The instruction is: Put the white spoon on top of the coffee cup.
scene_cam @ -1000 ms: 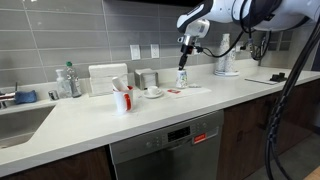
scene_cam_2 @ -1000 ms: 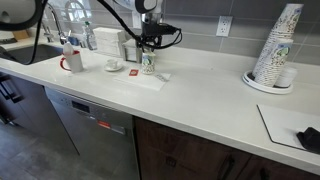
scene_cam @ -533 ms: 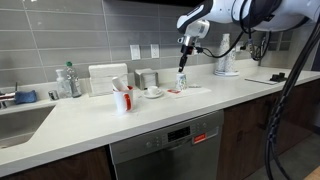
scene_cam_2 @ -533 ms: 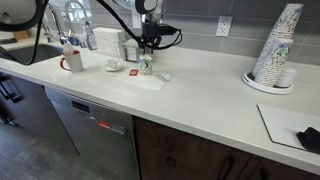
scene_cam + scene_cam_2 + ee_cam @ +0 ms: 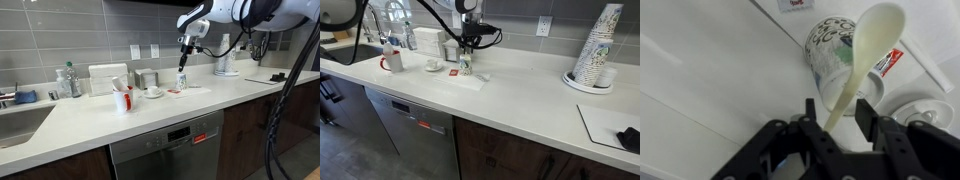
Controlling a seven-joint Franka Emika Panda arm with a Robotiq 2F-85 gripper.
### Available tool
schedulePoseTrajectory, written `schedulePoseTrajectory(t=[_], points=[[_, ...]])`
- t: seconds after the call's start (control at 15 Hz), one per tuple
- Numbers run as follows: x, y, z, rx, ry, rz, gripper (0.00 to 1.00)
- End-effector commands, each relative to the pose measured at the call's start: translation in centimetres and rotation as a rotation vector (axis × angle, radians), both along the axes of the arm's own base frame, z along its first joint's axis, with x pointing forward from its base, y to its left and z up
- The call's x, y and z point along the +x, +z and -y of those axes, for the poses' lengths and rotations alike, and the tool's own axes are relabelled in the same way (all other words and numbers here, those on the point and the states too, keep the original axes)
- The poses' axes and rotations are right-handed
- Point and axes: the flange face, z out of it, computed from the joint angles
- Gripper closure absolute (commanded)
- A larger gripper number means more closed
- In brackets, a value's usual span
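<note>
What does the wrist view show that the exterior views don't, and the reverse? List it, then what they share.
Only the wrist view: the white spoon loose between the claw's open fingers, its bowl pointing down toward the coffee cup, and the dark pattern round the cup's rim. Only the exterior views: the red-and-white mug, the sink, the dishwasher and, in an exterior view, a stack of paper cups. Shared: the claw above the cup, the red packet beside it, the pale countertop.

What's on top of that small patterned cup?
The white spoon, not gripped by the tool, crosses above the coffee cup. It hides part of the rim; whether they touch isn't visible.
</note>
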Motion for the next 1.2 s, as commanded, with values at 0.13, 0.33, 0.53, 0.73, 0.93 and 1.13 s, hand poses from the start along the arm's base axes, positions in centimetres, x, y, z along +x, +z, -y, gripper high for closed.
schedulePoseTrajectory(t=[0.13,0.33,0.53,0.73,0.93,1.13], points=[[-0.5,2.9,0.2,0.026,-0.015,0.018,0.66],[-1.1,4.6,0.8,0.005,-0.083,0.024,0.79],[-2.5,7.0,1.9,-0.02,-0.2,0.027,0.52],[-4.4,9.4,3.0,-0.053,-0.328,0.028,0.31],[-7.0,11.0,4.0,-0.085,-0.44,0.006,0.09],[-10.1,12.9,4.2,-0.102,-0.562,-0.024,0.0]])
